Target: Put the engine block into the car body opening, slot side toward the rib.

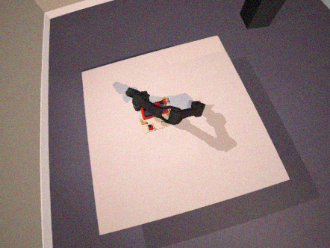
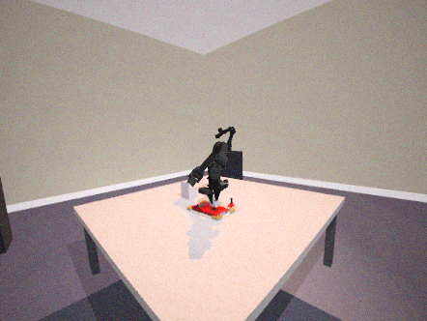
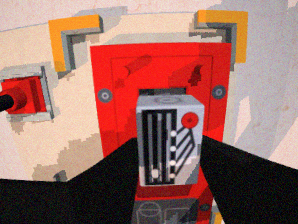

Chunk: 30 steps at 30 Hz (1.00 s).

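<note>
Top view: the square table (image 1: 231, 175) stands on a dark floor, with a dark box (image 1: 259, 13) off its far right corner. The black arm (image 1: 179, 112) lies across the middle of the worktop, a little toward the far left corner, and bends over the red car body (image 1: 158, 104). The car body rests on a pale base plate (image 1: 158, 127) with orange corner brackets (image 1: 164, 99). The arm hides the gripper and the engine block here. A small red piece (image 1: 150, 127) sits on the plate's near edge.

Exterior view: the arm (image 2: 214, 164) rises from the far part of the table (image 2: 270, 251) and reaches down, its gripper (image 2: 213, 195) just above the red car body (image 2: 209, 209). A small red peg (image 2: 231, 203) stands upright beside the car body on its right. The fingers are too small here to judge.

Wrist view: the two black fingers are clamped on the engine block (image 3: 168, 139), one on each side of it, so the block sits squarely between them in the centre of the frame. The block is grey, with black and white stripes and a red round mark on its top face. It sits over the middle of the red car body (image 3: 120, 83), covering the opening; how deep it sits cannot be told. Orange corner brackets (image 3: 67, 32) flank the car body's far corners. At the left edge a red holder (image 3: 27, 92) carries a dark pin.
</note>
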{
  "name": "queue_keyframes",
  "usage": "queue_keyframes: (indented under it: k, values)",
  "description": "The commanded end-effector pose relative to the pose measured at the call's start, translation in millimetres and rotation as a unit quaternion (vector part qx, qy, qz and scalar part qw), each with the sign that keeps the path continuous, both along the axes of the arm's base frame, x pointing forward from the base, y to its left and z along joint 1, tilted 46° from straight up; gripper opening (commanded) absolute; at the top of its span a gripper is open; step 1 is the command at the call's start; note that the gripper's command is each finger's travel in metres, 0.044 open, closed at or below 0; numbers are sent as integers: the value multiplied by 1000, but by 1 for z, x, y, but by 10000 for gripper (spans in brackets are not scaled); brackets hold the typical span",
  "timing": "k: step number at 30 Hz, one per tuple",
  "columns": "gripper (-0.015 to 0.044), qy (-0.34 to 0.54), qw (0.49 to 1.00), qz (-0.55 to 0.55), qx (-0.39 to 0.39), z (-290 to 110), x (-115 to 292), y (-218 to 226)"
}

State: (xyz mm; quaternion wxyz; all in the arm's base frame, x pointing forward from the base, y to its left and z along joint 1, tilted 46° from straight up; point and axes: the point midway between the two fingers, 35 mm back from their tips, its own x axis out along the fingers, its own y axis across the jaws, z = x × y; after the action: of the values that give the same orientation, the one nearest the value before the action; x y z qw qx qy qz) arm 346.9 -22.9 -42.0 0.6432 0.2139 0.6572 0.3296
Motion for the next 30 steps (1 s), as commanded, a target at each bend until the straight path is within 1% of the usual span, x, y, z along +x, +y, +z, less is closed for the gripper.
queue_keyframes:
  k: [1,19,30]
  values:
    - [158,2,1000,-3,-2,0,1,-1]
    - [158,-9,1000,8,-1,-1,0,0]
    - [158,1,1000,-2,-2,-2,0,0]
